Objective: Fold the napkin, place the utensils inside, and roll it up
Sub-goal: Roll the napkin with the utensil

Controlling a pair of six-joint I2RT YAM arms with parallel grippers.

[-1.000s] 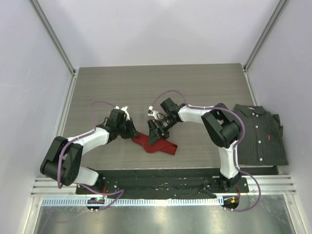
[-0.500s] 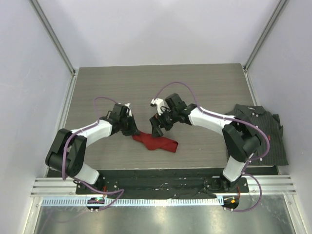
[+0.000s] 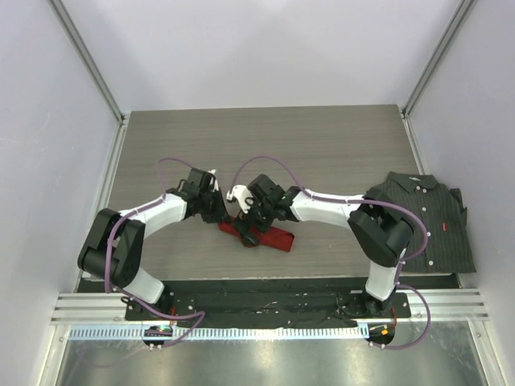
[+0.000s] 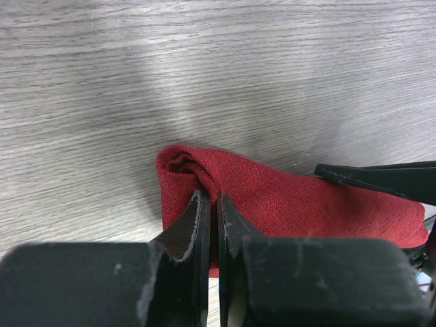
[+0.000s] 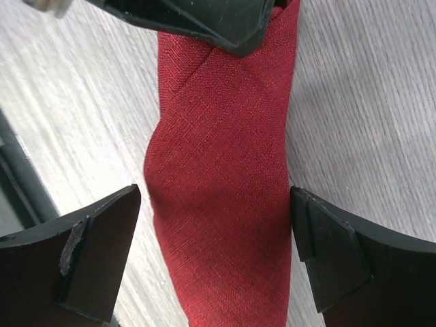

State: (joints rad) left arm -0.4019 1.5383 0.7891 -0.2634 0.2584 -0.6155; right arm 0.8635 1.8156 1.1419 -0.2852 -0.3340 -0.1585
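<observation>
Where the left arm reaches: it stretches from its base at the near left edge toward the middle of the table [image 3: 265,145], low over the wood.
Left gripper [image 4: 211,197]: closed, its two dark fingers nearly together, pinching a raised fold at the napkin's left end.
Napkin [image 3: 269,239]: deep red cloth, bundled into a long narrow strip, lying on the table near the middle, a little toward the near edge. It runs from the left gripper toward the right and slightly nearer. Its left end is rounded and doubled over; a diagonal crease shows along the top of it in the right wrist view.
Right gripper [image 5: 212,201]: open wide, set just right of the left gripper, straddling the strip crosswise. One finger stands on each side of the cloth, and the cloth lies between them. Whether the pads touch the cloth I cannot tell.
Grippers together: very near each other; one finger of each shows in the other's wrist view.
Right arm: it curves in from its base at the near right, low across the table.
Shirt [image 3: 426,221]: dark, pinstriped, folded flat at the right edge, well apart from the napkin.
</observation>
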